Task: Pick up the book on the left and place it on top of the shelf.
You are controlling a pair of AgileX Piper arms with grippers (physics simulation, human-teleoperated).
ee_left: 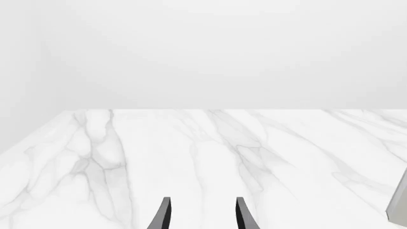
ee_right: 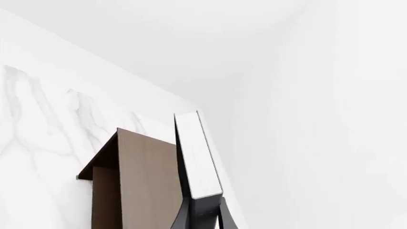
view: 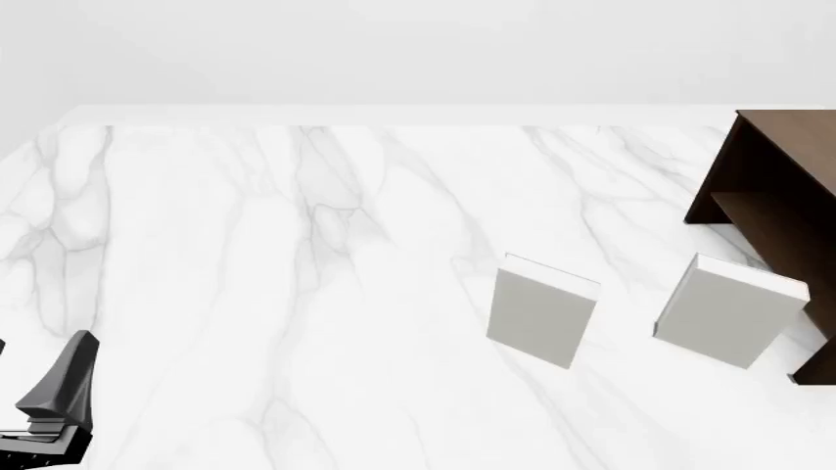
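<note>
The book [ee_right: 198,157], dark with white page edges, stands on end between the fingers of my right gripper [ee_right: 205,212], which is shut on its lower end. It hangs beside and above the flat top of the brown shelf [ee_right: 137,181]. In the front view the shelf [view: 784,186] stands at the far right edge, and neither the book nor the right gripper shows there. My left gripper [ee_left: 202,212] is open over bare marble with nothing between its fingers, low at the near left corner [view: 46,367].
Two pale grey-white books [view: 542,308] [view: 729,311] stand on the marble table [view: 261,255] right of centre, the second close to the shelf's front. A grey edge [ee_left: 399,200] shows at the side of the left wrist view.
</note>
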